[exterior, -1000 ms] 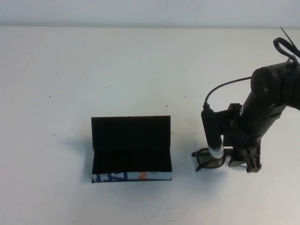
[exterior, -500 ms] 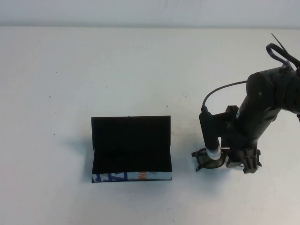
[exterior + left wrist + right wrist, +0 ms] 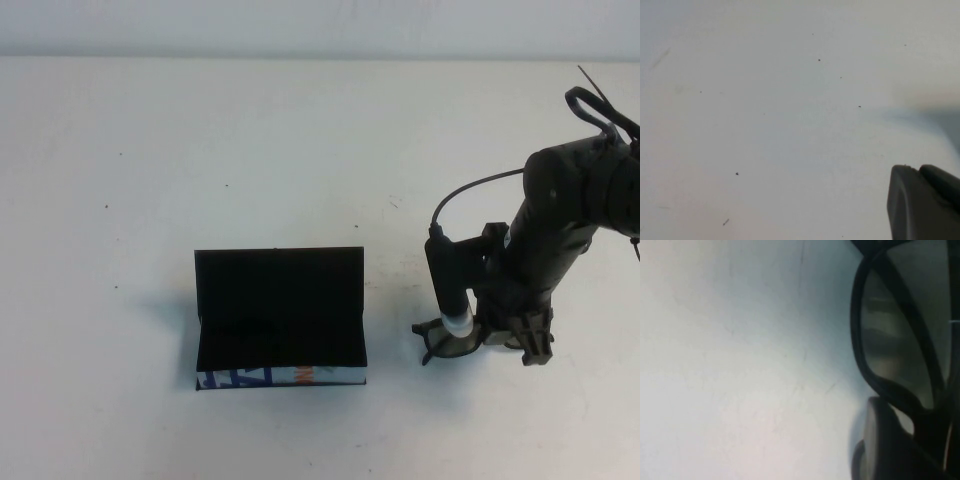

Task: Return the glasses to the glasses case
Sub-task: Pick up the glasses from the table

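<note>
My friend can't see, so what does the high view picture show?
The right gripper is down at the glasses on the white table. To their left, the black glasses case stands open. The left gripper isn't in this view.

You have a white surface carrying the open glasses case at centre-left, and the glasses well apart to its right.

The right hand, low over the counter, covers most of the glasses; only one lens and a hinge show, and its grip cannot be made out. The left hand appears only as a dark corner, cut off by the frame edge.
</note>
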